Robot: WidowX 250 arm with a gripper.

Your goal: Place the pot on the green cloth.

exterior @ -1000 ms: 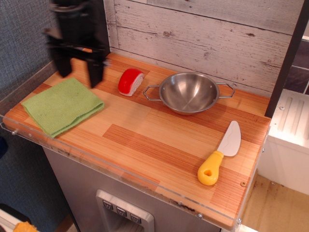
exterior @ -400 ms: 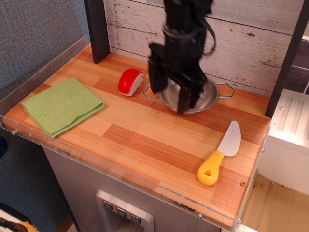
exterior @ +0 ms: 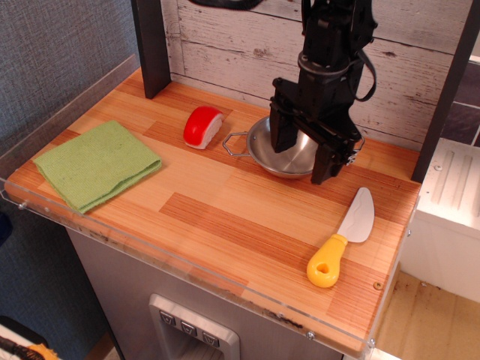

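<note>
Pot (exterior: 289, 152) resting on the wooden counter (exterior: 225, 217), right of the red-and-white toy (exterior: 202, 126), far across the counter from the green cloth (exterior: 96, 163) at the left edge; not yet lifted. Gripper (exterior: 304, 154) poised directly over the pot, fingers spread, nothing held, placed thus apparently to straddle the rim for a grasp. Yellow-handled knife (exterior: 343, 238) in front and right of the pot, untouched. Compared with 0.4 s ago: gripper shifted rightward, from the pot's left rim toward its centre and right side
</note>
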